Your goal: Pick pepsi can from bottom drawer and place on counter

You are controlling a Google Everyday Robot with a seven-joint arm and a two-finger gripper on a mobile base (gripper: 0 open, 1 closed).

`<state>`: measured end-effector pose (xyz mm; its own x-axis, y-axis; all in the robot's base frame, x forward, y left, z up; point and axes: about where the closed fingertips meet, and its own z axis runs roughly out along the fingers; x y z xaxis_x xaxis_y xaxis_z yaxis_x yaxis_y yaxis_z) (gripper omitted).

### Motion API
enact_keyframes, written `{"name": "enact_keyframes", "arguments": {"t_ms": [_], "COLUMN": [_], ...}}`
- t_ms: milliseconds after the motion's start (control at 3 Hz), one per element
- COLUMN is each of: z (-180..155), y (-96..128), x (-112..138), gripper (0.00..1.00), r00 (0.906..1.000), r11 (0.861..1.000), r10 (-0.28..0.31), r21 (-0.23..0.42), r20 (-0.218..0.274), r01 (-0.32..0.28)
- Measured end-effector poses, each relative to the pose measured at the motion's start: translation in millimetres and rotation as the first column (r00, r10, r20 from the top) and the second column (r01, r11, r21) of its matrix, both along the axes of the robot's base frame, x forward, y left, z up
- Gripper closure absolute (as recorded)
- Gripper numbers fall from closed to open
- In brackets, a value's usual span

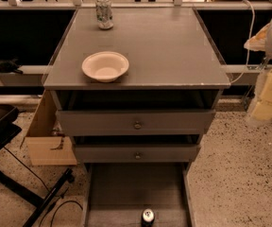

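**Limits of view.** The pepsi can (148,216) is cut off by the lower frame edge. Only its silver top and a short part of its dark body show, and its logo cannot be made out. The near end of the bottom drawer (136,188) is also cut off. The gripper (268,93) appears as pale, blurred blocks at the right frame edge and is partly out of frame. Whether it is released or clenched cannot be told.

**Gripper position.** The gripper is to the right of the cabinet, beside the desk (174,46) at about the level of its front edge. It is well apart from the pepsi can.

**Task items.** The pepsi can stands upright on the floor of the bottom drawer, near the centre of its width, at the near end. The bottom drawer is pulled out.

**Other items.**
- The upper knobbed drawer (174,122) and the lower knobbed drawer (174,153) are slightly open.
- A white bowl (105,66) sits on the desk, near its front left.
- A silver-green can (104,13) stands upright at the desk's rear left.
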<state>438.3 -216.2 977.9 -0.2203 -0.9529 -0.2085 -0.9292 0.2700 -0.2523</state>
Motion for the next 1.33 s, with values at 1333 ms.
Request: {"name": "enact_keyframes", "arguments": {"t_ms": [1333], "z": [-223.4], "y": [45.2], "x": [-32.4], "gripper": [0.0], "r00": [0.9849], "r11": [0.863], "r10": [0.075], "r21": [0.505], "r20": [-0.156], "r01": [0.014]}}
